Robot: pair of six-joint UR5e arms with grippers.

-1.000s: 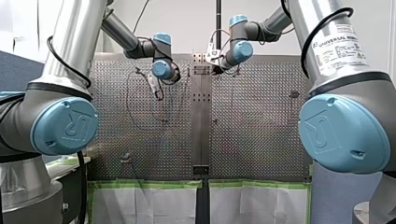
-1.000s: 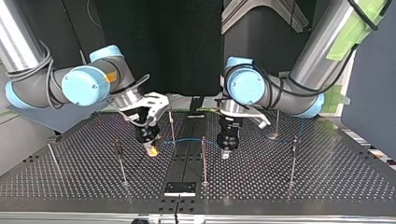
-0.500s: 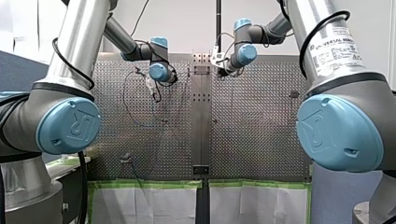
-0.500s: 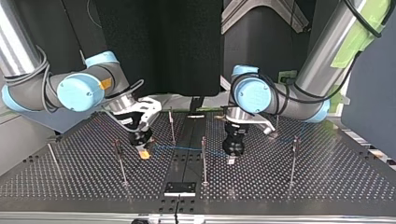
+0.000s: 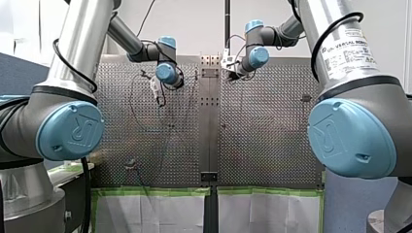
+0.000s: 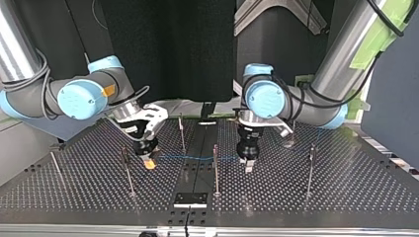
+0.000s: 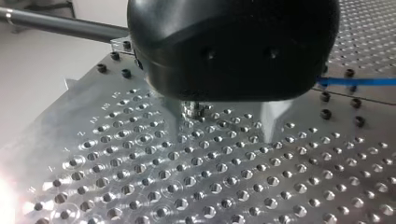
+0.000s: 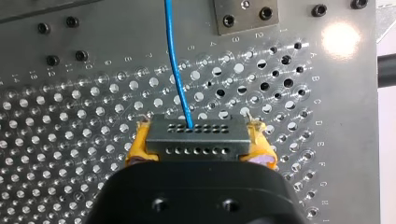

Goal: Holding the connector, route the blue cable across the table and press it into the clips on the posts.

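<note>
My right gripper [image 6: 148, 163] has its fingers clamped on the connector [image 8: 196, 139]. My left gripper [image 7: 222, 123] has its fingers apart (empty). The blue cable [image 6: 192, 158] spans the surface [image 6: 321, 197]; clipping it to the posts [image 6: 216, 170] seemingly remains.

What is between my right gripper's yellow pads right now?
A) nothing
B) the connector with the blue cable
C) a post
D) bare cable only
B: in the right wrist view the right gripper is shut on the connector, with the blue cable running out of it.

The cable [image 8: 174, 70] is blue, the hole-dotted connector [image 8: 196, 138] grey, the pads [image 8: 138, 143] yellow, the perforated table [image 8: 70, 154] silvery.
</note>
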